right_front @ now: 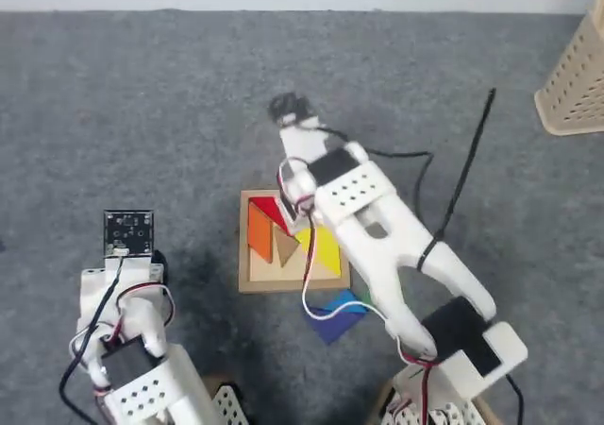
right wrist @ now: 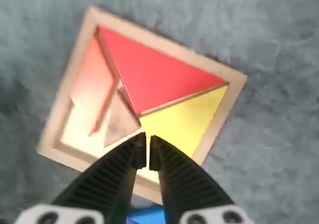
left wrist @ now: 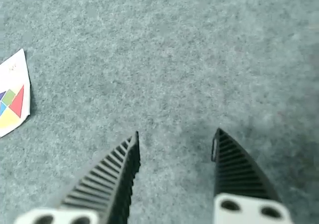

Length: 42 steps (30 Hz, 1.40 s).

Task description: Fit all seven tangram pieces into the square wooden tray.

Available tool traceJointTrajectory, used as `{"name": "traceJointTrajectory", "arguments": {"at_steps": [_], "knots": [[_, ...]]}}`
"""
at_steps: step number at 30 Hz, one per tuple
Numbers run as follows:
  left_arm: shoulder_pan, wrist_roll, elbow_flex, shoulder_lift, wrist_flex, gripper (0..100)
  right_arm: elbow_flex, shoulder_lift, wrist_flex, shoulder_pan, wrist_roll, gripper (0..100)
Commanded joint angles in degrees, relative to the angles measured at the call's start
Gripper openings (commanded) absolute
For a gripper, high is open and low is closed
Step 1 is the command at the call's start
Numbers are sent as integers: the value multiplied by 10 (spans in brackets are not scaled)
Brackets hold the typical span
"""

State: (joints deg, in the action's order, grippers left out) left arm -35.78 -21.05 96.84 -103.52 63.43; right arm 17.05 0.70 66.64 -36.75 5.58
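Tray: the square wooden tray [right wrist: 167, 44] lies on the grey carpet [left wrist: 199, 45] beneath my right arm. In the high view that arm covers the tray's [right_front: 243, 246] right side.
Pieces inside: a red triangle [right wrist: 154, 72] and a yellow triangle [right wrist: 184, 122] meet along one edge. An orange piece [right wrist: 92, 84] lies against the rim and a small brown triangle [right wrist: 119, 119] sits beside it. The orange piece is blurred, so I cannot tell its exact shape.
Bare floor: pale wood shows in the tray next to the brown triangle, and my own fingers partly hide it.
Piece outside: a blue piece [right_front: 335, 319] lies on the carpet just beside the tray's near corner. My arm cuts across it, and the right wrist view shows only an edge of it [right wrist: 147, 215].
Right gripper: my right gripper [right wrist: 147, 136] hangs over the seam where brown meets yellow. Its tips are pressed nearly together and nothing is between them. I cannot tell whether they touch the pieces.
Left gripper: my left gripper [left wrist: 177, 133] is spread wide over bare carpet, well apart from the tray, and holds nothing.
Card: a printed card [left wrist: 14, 95] with a coloured figure is cut off at the edge of the left wrist view.
Basket: a cream basket [right_front: 576, 76] is cut off at the far corner.
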Motion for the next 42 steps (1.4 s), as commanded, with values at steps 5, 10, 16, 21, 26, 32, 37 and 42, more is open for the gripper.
{"name": "traceJointTrajectory", "arguments": {"at_steps": [5, 10, 16, 21, 26, 32, 37, 42], "knots": [[4, -4, -3, -5, 6, 218, 134, -103, -138, -37, -71, 6], [4, -4, -3, -5, 6, 218, 155, -68, -176, -84, -81, 6], [4, -4, -3, -5, 7, 218, 114, -7, -167, -86, -81, 6], [4, -4, -3, -5, 7, 218, 84, 29, -157, -86, -80, 6], [4, -4, -3, -5, 7, 218, 48, 70, -157, -86, -80, 6], [4, -4, -3, -5, 7, 218, 14, 102, -156, -88, -80, 6], [4, -4, -3, -5, 7, 218, 4, 70, -155, -86, -79, 6], [4, -4, -3, -5, 7, 218, 23, -22, -122, -89, -76, 6]]}}
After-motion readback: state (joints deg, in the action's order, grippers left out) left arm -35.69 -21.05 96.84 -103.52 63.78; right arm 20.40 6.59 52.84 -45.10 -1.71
